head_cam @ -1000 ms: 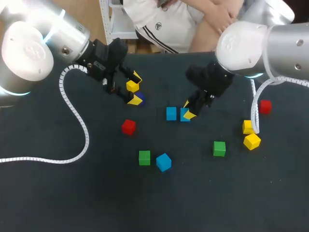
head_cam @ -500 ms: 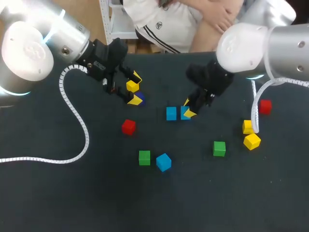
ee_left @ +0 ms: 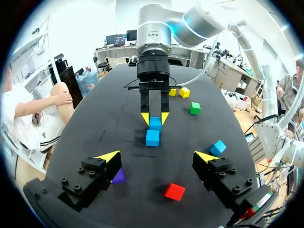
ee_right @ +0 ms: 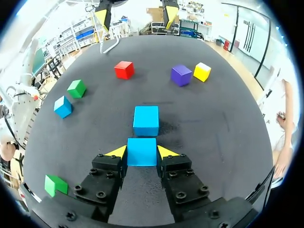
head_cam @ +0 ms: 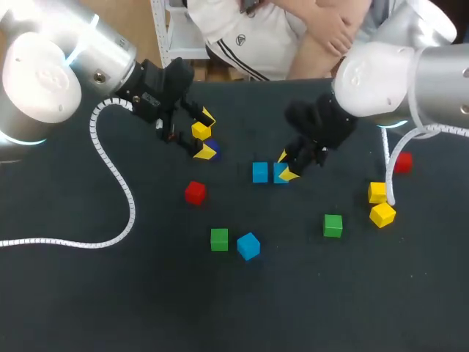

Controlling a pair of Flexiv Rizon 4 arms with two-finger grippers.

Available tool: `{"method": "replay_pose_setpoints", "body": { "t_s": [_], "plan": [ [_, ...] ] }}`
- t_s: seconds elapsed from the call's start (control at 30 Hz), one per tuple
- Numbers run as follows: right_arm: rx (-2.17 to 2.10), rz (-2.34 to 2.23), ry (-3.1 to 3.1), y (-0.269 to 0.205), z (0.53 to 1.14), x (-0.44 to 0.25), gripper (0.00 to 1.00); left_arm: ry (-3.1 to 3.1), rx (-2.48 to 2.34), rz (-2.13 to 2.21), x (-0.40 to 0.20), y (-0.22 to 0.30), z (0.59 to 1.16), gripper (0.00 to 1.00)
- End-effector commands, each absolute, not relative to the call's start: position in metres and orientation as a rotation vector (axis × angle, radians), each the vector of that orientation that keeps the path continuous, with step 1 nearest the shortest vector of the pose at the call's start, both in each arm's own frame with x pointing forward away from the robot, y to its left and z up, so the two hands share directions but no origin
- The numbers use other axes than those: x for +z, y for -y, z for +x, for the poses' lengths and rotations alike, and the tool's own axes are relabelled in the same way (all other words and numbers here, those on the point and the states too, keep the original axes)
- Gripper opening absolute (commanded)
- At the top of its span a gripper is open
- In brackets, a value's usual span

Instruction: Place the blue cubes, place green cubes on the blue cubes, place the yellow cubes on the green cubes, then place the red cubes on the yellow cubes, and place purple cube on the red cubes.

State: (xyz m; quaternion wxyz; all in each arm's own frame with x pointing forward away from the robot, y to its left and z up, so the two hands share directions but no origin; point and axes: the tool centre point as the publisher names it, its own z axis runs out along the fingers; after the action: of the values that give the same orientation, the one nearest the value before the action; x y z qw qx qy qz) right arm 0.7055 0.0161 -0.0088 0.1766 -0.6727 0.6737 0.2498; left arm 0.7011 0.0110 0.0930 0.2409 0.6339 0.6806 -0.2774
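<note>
the right arm [head_cam: 396, 70] has shifted slightly outward; the right gripper [ee_right: 142, 153] stays pinched on a blue cube [ee_right: 141, 148], just beside a second blue cube [ee_right: 146, 120]. it looks rigid, light and smooth: grip flat opposite faces. the left gripper [ee_left: 157, 156] gapes wide, empty.

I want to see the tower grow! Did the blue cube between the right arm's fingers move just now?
No. The blue cube between the right arm's fingers stays right beside the other blue cube, as before.
</note>
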Motion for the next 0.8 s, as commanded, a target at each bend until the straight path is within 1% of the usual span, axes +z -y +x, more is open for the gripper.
{"method": "replay_pose_setpoints", "body": {
  "t_s": [0.03, 0.8],
  "plan": [
    [0.702, -1.908, -1.906, -0.016, 0.704, -0.010, 0.00, -1.861, -0.759, 1.734, 0.093, -0.011, 0.701, 1.00],
    [0.678, -1.920, -1.887, -0.018, 0.716, -0.014, 0.00, -1.861, -0.759, 1.734, 0.093, -0.011, 0.701, 1.00]
  ]
}}
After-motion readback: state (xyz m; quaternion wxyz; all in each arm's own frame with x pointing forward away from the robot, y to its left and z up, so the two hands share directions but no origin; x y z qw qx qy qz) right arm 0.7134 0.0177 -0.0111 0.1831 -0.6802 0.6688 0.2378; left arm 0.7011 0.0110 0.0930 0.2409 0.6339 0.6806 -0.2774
